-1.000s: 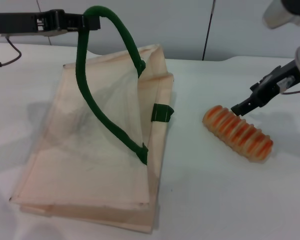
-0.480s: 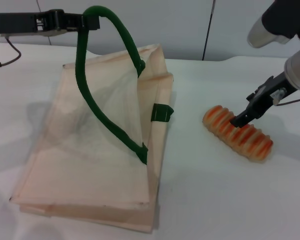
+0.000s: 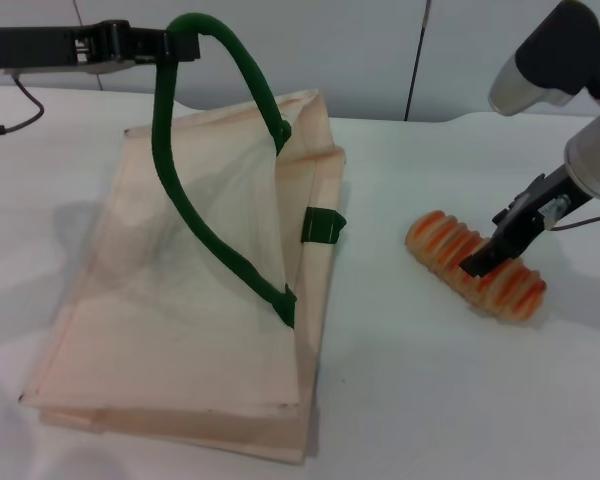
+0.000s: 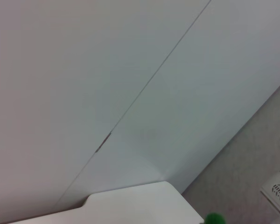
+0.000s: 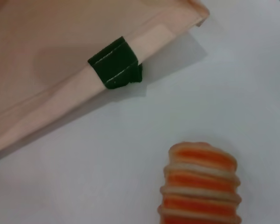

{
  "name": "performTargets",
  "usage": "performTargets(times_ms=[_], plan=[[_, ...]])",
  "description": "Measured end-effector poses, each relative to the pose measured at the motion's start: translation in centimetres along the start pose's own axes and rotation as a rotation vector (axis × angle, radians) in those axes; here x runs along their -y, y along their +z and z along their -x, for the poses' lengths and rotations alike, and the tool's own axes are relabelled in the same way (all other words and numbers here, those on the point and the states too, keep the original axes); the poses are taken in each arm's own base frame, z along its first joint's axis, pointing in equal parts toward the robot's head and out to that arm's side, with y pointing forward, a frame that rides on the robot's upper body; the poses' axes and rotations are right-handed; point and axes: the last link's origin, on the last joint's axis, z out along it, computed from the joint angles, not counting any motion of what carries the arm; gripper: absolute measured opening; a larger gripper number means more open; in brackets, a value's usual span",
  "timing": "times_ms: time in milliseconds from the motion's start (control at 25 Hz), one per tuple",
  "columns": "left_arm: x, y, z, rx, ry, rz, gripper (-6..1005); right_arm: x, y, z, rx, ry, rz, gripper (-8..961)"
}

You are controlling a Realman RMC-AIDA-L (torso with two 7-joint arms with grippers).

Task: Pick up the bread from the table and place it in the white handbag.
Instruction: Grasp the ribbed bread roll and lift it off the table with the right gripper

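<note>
The bread [image 3: 438, 246], tan with orange ridges, lies on the white table [image 3: 430, 400] to the right of the white handbag [image 3: 180, 330]. It also shows in the right wrist view [image 5: 200, 186]. My right gripper [image 3: 477, 266] has come down onto the middle of the bread. The handbag lies flat. One dark green rope handle [image 3: 195, 225] is pulled up in an arch. My left gripper [image 3: 170, 42] is shut on the top of that handle, high at the back left.
A green tab [image 3: 323, 225] on the bag's edge faces the bread; it also shows in the right wrist view [image 5: 114, 63]. A dark cable [image 3: 10, 115] lies at the far left. A wall runs behind the table.
My right gripper has moved down, from the bread's far side onto its middle. The left arm, the bag and the bread have not moved.
</note>
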Motion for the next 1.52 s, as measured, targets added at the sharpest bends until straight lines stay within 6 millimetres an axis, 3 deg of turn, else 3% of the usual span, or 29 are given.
performTargets(times_ms=[1040, 1520], plan=[[-0.2, 0.3, -0.3, 0.0, 0.006, 0.01, 127, -0.2, 2.5, -0.4, -0.079, -0.025, -0.052, 889], [-0.2, 0.4, -0.2, -0.001, 0.004, 0.011, 133, -0.6, 2.9, -0.6, -0.112, -0.051, -0.048, 824]])
